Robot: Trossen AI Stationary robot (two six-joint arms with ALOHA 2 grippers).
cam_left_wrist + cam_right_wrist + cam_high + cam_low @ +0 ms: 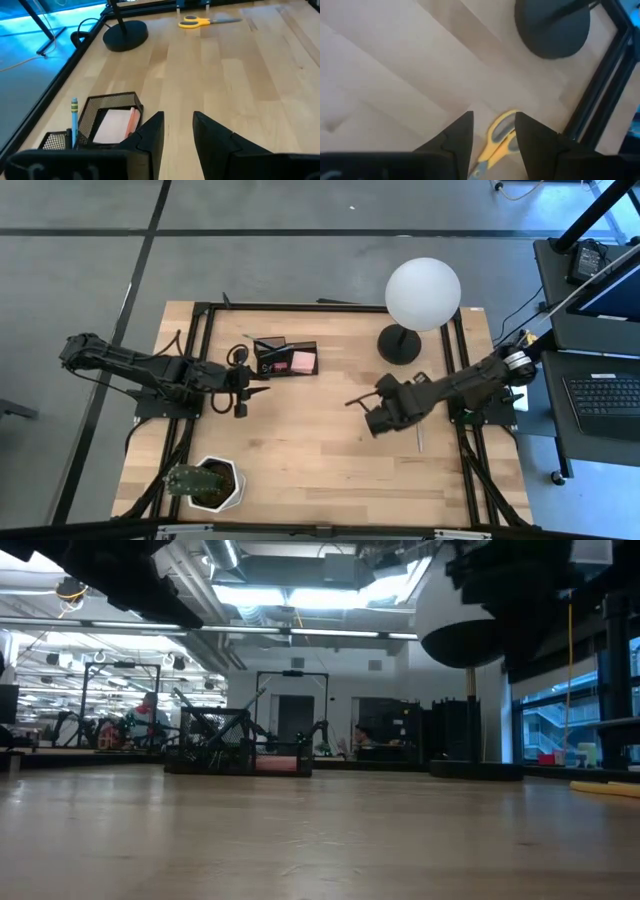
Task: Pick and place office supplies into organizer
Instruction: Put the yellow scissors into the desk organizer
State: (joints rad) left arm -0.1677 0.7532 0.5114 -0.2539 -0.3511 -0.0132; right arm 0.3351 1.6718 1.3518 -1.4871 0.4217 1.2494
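Lying flat beneath the empty, parted right pincer [492, 132], the scissors [496, 140] point handles toward the lamp base [551, 27].

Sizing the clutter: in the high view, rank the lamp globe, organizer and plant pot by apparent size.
1. Lamp globe, though it stands nearer the overhead camera, which inflates it.
2. Organizer and plant pot look about alike; no ranking between them.

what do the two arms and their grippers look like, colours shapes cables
Both arms are dark, jointed links. The left arm is black throughout with black cables looping near its wrist. The right arm has a pale silver band near its base. The left gripper and the right gripper each have two matte black, wedge-shaped fingers tapering to blunt tips. No markings are readable.
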